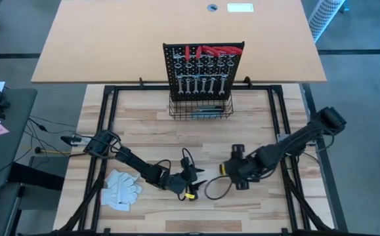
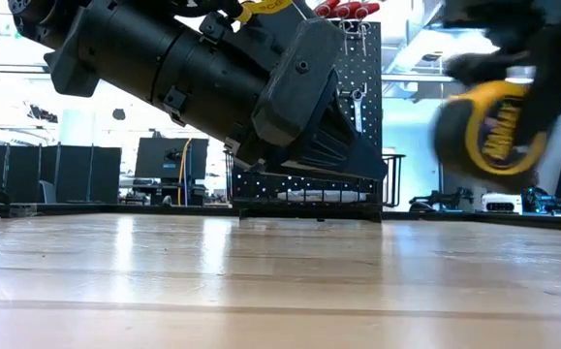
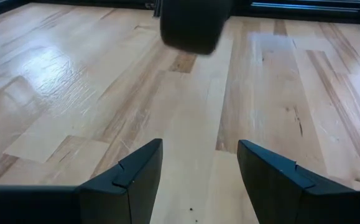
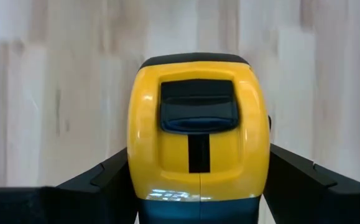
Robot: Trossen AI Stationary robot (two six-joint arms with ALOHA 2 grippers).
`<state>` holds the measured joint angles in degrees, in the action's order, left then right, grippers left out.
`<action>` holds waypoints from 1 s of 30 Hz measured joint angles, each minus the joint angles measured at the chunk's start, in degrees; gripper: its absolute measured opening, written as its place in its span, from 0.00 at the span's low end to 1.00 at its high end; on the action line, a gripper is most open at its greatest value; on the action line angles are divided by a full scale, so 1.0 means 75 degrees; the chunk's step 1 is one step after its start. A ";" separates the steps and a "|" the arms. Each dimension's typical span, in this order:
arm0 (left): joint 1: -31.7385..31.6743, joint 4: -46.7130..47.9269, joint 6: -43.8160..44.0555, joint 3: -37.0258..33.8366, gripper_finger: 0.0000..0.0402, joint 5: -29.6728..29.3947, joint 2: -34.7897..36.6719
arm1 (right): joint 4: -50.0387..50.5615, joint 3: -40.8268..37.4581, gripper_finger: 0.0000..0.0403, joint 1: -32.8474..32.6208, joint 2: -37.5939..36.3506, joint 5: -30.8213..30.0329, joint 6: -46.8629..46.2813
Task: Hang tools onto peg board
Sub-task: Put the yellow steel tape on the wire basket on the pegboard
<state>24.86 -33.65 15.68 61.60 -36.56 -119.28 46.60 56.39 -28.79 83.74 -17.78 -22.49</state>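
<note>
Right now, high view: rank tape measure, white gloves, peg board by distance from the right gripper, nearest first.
1. Tape measure: held between the fingers of the right gripper, front centre of the table.
2. Peg board: upright at the table's back edge.
3. White gloves: front left, past the left gripper, farthest.

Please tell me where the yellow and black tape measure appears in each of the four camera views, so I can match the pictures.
High view: the tape measure is barely visible in the right gripper, lower centre.
Low view: upper right, raised above the table.
Left wrist view: a dark blur at the top may be it; I cannot tell.
Right wrist view: centre, between the fingers.
Shared landmark: the peg board, also behind the arm in the low view.
</note>
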 joint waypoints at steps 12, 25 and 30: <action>0.0026 -0.0015 0.0000 0.0007 0.51 0.0000 0.0000 | -0.1104 -0.1910 0.70 -0.1246 -0.1268 -0.0379 -0.2168; 0.0026 -0.0023 -0.0052 0.0017 0.51 -0.0003 0.0006 | -0.1924 -0.2044 0.70 -0.1172 -0.0260 -0.0346 -0.2505; 0.0023 -0.0042 -0.0057 0.0020 0.51 -0.0002 0.0006 | -0.2229 -0.1991 0.70 -0.0968 -0.0369 -0.0507 -0.2098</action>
<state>25.04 -33.97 15.26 61.76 -36.57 -119.24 29.88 41.45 -36.05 80.97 -21.59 -38.22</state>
